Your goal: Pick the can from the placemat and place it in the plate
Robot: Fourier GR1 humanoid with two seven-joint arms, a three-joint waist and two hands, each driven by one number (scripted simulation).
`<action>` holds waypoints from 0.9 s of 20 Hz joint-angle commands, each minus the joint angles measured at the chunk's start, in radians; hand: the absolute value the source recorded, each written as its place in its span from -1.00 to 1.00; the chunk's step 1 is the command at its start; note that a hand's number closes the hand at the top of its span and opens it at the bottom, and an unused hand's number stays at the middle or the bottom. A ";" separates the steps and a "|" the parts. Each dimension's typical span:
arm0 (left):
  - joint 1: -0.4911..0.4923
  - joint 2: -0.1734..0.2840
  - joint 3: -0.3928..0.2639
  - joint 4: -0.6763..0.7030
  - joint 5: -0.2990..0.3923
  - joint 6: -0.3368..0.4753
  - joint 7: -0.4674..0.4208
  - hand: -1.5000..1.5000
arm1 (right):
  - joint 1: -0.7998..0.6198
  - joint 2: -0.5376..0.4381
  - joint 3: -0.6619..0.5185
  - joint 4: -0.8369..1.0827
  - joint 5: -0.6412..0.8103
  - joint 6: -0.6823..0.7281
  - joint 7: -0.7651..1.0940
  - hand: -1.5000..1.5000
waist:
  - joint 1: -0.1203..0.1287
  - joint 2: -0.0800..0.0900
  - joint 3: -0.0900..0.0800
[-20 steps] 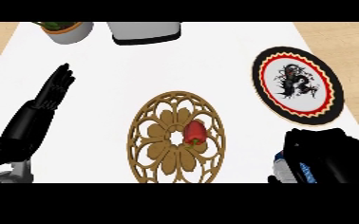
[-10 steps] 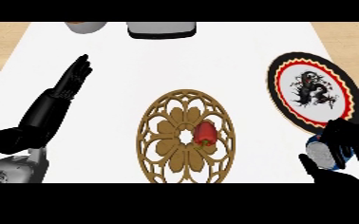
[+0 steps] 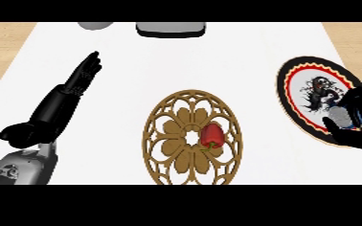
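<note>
We see the can [image 3: 344,116] as a small grey shape at the right edge of the view, above the right side of the plate [image 3: 297,84]. Our right hand [image 3: 348,130] has its black fingers curled around the can, so only a part of it shows, and we cannot tell if its bottom touches the plate or is a little above it.

The plate is round, with a black and red rim and a dark drawing in the middle. To the left of the plate lies the placemat [image 3: 173,148], an ornate brown one with a flower pattern. No can stands on it now; only a red pepper [image 3: 211,135] lies on it, on the side nearer to the plate.

We judge that the picking is done and the carrying is nearly done. What is left is to lower the can if needed, to open the fingers and to take the hand away.

Far to the left of the plate, beyond the placemat, our left hand [image 3: 79,79] rests with straight fingers and holds nothing. At the far edge of the counter, to the upper left of the plate, stand a grey box [image 3: 171,28] and a grey plant pot
</note>
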 commanded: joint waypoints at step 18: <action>0.024 -0.039 0.027 0.046 -0.040 -0.053 -0.067 0.00 | -0.467 0.289 -0.187 0.999 -0.049 0.174 -0.593 -1.00 | 0.013 0.005 0.001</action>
